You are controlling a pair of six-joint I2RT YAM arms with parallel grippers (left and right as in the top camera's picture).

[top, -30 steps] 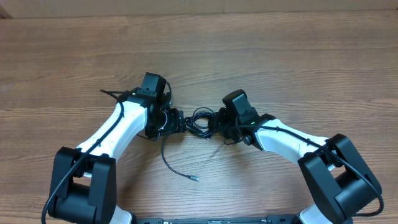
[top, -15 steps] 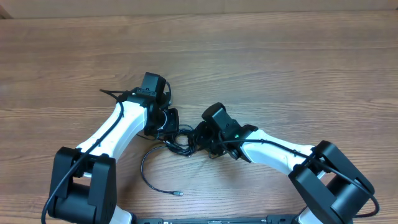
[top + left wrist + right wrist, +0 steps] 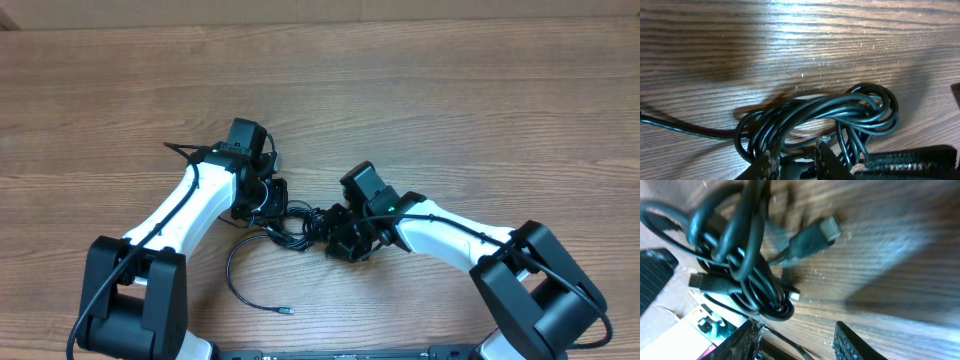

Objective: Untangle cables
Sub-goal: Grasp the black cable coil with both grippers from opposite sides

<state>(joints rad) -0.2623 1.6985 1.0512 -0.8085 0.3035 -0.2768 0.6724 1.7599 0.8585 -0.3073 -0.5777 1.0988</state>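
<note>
The cables [image 3: 297,224] are a knotted bundle of thin black cords on the wooden table, between my two grippers. One loose strand loops toward the front and ends in a silvery tip [image 3: 289,312]. In the left wrist view the coiled cables [image 3: 840,112] lie right at my left gripper [image 3: 796,157], whose fingers stand narrowly apart with strands pinched between them. My left gripper [image 3: 281,211] touches the bundle's left side. My right gripper [image 3: 325,230] sits at its right side, open [image 3: 797,340]. The bundle [image 3: 747,275] lies just beyond its left finger [image 3: 745,340], apart from the pads. A plug [image 3: 826,228] sticks out.
The wooden table [image 3: 450,100] stretches away behind and to both sides. Both white arms angle in from the front corners, left arm [image 3: 185,210] and right arm [image 3: 450,235]. A thicker black wire [image 3: 180,152] of the left arm sticks out behind it.
The right gripper opened and let go of the bundle after pushing it left and toward the front. The left gripper closed on the cables. The loose strand swung left.
</note>
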